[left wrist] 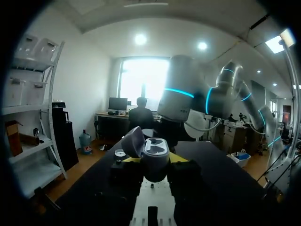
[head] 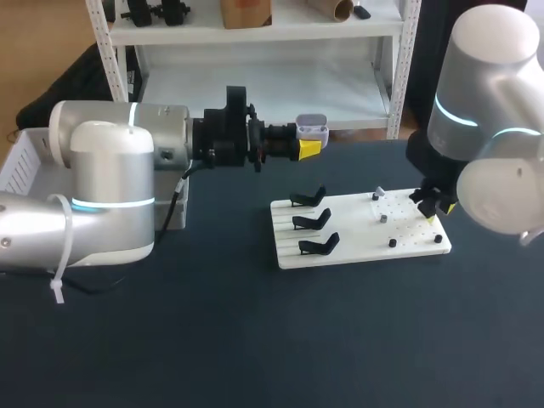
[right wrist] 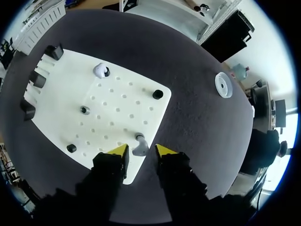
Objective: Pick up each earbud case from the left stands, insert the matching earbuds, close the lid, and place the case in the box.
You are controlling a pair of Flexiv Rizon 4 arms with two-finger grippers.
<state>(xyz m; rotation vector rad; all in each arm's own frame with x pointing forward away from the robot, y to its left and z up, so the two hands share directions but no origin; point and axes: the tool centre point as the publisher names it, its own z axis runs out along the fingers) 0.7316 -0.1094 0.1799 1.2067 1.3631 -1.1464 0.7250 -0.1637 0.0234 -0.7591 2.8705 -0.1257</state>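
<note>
A white disc (right wrist: 225, 84) lies on the table (right wrist: 197, 134).

The table (head: 255, 340) I work at is draped in dark blue-black cloth, a white metal shelving rack (head: 255, 34) stands behind its far edge, and beyond are pale walls (left wrist: 89, 84), a bright window (left wrist: 143, 75), round ceiling lights (left wrist: 140, 39) and a brownish floor (left wrist: 87, 162).

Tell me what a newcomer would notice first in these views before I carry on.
First, the left gripper raised above the table, shut on a pale earbud case with its lid open. Next, the white board with three empty black stands at its left end. At its right end, the right gripper hangs open with a white earbud between its tips.
</note>
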